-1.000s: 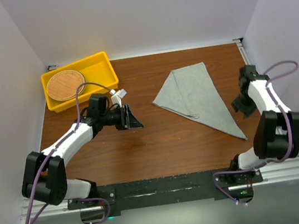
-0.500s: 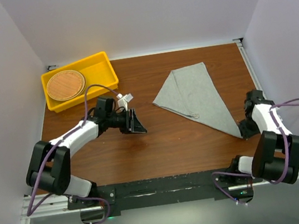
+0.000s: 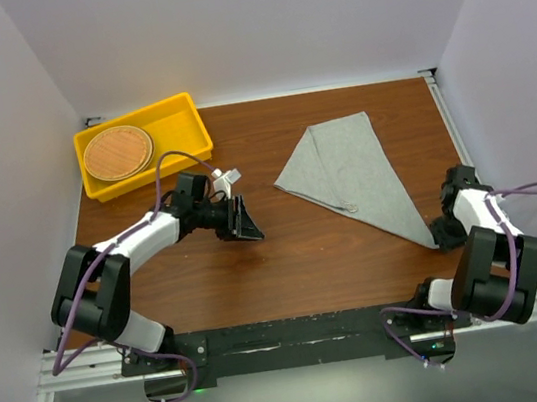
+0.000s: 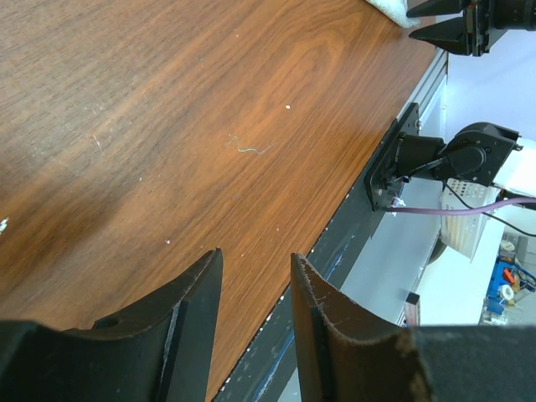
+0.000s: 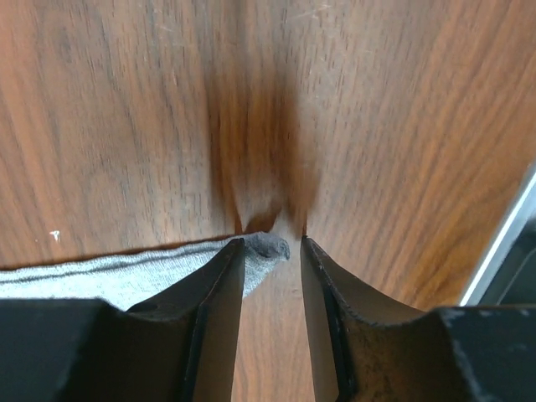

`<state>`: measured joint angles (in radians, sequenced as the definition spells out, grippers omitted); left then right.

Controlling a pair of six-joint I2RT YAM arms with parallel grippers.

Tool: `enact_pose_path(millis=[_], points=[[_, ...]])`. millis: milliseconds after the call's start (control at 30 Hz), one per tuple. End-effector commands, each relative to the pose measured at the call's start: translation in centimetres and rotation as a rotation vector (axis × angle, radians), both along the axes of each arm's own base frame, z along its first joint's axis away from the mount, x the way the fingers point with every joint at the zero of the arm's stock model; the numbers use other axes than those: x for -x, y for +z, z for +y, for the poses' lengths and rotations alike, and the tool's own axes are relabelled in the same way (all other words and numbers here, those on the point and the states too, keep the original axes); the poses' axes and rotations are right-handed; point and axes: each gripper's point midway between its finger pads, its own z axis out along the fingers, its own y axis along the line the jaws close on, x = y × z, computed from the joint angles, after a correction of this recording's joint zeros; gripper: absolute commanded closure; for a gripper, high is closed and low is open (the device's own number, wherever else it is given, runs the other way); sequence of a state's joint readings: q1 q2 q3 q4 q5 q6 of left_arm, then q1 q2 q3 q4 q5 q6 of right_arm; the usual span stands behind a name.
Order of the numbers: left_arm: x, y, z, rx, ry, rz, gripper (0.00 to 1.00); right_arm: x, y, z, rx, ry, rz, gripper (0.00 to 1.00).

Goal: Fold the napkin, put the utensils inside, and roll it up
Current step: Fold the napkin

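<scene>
Your napkin lies flat on the bench in a triangle, toward 2 o'clock from the middle, with its long point running out to 5 o'clock. Your right gripper sits low at that point, jaws spread with the cloth's tip between them, not pinched. Your left gripper hangs over bare wood near 9 o'clock, jaws spread, holding nothing. A yellow tray with a woven disc sits at 10 o'clock.

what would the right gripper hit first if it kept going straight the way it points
The napkin: its corner tip sits between the jaws of the right gripper, which points down at the table. The wood lies right under it; remaining depth is unclear.
</scene>
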<state>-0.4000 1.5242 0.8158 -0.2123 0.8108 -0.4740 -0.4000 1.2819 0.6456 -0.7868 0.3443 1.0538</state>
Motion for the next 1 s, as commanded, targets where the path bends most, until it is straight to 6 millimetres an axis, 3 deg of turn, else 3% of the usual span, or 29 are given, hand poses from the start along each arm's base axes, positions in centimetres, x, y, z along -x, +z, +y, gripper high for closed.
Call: enact_pose_path(millis=[0, 200, 333, 533, 667, 800, 967], points=[[-0.8, 1.1, -0.3, 0.025, -0.022, -0.042, 0.57, -1.4, -0.4, -1.0, 0.029, 0.005, -0.04, 0.62], [-0.6, 1.0, -0.2, 0.027, -0.017, -0.034, 0.57, -2.9, -1.7, -1.0, 0.002, 0.028, -0.066, 0.73], [-0.6, 0.9, -0.1, 0.028, -0.011, -0.031, 0.57, -2.8, -1.7, -1.1, 0.0, 0.033, -0.044, 0.82], [-0.6, 1.3, -0.4, 0.052, -0.02, -0.029, 0.57, -1.9, 1.5, -1.5, 0.039, 0.055, -0.022, 0.87], [-0.7, 1.8, -0.6, 0.074, -0.023, -0.039, 0.57, 0.1, 4.0, -1.2, 0.054, 0.085, 0.012, 0.89], [-0.5, 2.3, -0.8, 0.099, -0.024, -0.047, 0.57, 0.8, 6.4, -1.1, 0.082, 0.129, -0.021, 0.88], [0.0, 2.7, -0.8, 0.132, -0.025, -0.069, 0.57, 0.4, 6.4, 0.2, 0.009, 0.237, -0.017, 0.89]])
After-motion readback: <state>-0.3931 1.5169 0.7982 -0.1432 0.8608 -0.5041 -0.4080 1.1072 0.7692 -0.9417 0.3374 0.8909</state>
